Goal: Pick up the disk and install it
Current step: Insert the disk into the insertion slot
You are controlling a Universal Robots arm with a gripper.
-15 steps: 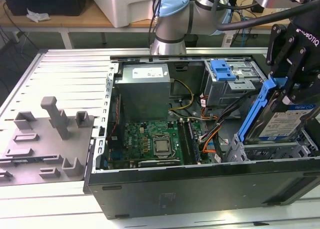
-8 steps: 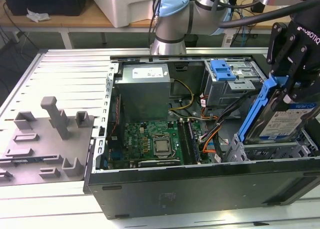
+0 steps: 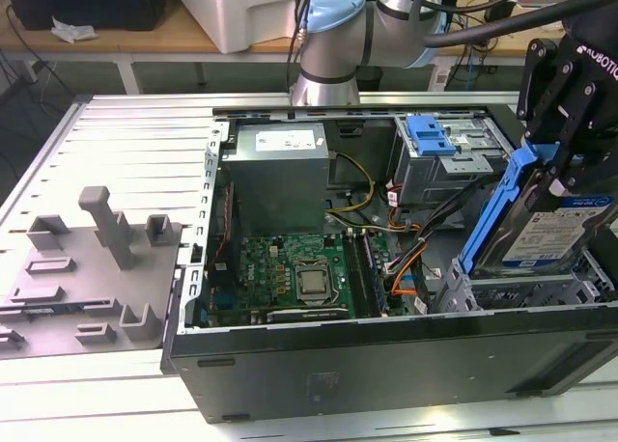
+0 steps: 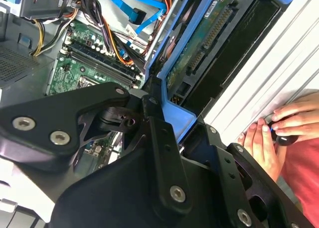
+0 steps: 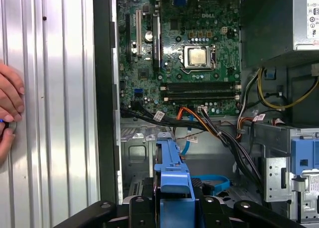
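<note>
On a ribbed aluminium bench [image 3: 126, 143] in a workshop lies an open black steel computer case [image 3: 386, 365], its green motherboard [image 3: 290, 273] exposed. A person's hand [image 5: 10, 108] rests on the bench beside the case. Disk [image 3: 555, 234]: flat silver rectangle with a white-and-blue label in a blue plastic carrier. It is held on edge over the grey metal drive cage [image 3: 521, 292] at the exterior view's right. Its long axis is steeply inclined, upper end leaning toward that right. Gripper [image 3: 555, 162]: black, clamped on the carrier's upper end.

exterior view overlooks case [image 3: 386, 374]; wrist views peer inside.
</note>
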